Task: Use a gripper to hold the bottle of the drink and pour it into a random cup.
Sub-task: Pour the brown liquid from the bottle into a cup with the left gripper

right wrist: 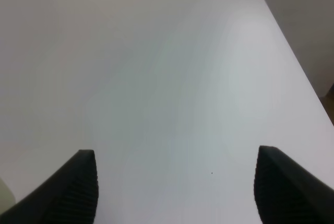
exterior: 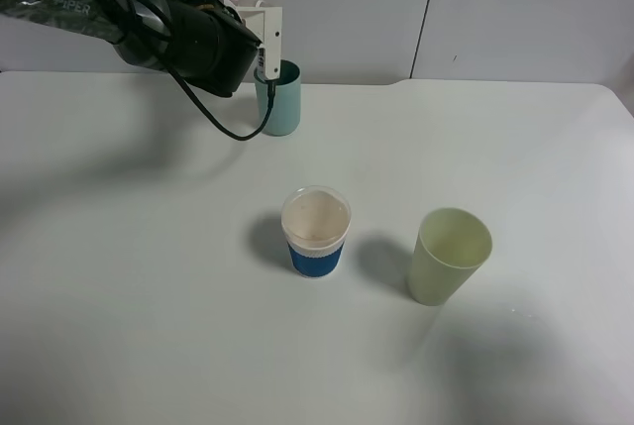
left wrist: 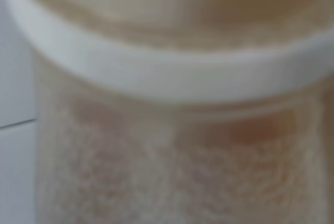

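Observation:
The bottle [left wrist: 172, 145] fills the left wrist view very close and blurred: a wide white neck ring above a translucent body tinted brown by the drink [left wrist: 250, 130]. My left gripper [exterior: 269, 66] is shut on it. In the high view the gripper's white bracket hangs at the rim of the teal-green cup [exterior: 281, 103] at the back of the table, its black fingers are above and to the left of the rim, and the arm hides the bottle there. My right gripper [right wrist: 175, 192] stands open over bare table, holding nothing.
A short blue-and-white cup [exterior: 316, 232] stands mid-table, with a pale yellow-green tapered cup [exterior: 450, 256] to its right. The white table [exterior: 149, 296] ends at a wall just behind the teal cup. The left arm's black cable loops down beside that cup.

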`<state>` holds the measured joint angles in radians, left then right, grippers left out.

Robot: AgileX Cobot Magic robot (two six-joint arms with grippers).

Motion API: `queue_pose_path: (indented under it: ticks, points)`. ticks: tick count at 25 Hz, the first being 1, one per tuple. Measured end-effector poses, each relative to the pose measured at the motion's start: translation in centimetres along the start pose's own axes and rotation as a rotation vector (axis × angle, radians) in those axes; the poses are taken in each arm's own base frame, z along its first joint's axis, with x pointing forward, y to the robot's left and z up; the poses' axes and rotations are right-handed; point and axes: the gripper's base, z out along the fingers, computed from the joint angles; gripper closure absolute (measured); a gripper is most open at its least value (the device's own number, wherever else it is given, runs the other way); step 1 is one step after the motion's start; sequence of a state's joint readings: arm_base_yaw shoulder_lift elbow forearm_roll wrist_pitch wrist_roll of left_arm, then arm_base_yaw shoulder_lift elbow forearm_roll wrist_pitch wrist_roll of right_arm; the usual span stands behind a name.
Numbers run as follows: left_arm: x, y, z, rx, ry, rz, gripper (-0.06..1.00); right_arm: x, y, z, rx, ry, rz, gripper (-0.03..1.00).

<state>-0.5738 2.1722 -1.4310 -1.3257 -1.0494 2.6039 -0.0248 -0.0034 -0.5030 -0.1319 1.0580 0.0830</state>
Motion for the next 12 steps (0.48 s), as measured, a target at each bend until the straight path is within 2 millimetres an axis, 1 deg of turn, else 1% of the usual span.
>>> queue_pose_path:
  ticks: [12]
  points:
    - [-0.07,0.12,0.0,-0.013,-0.007,0.013,0.58,0.0,0.0,0.0,0.0,0.0,0.0,0.33]
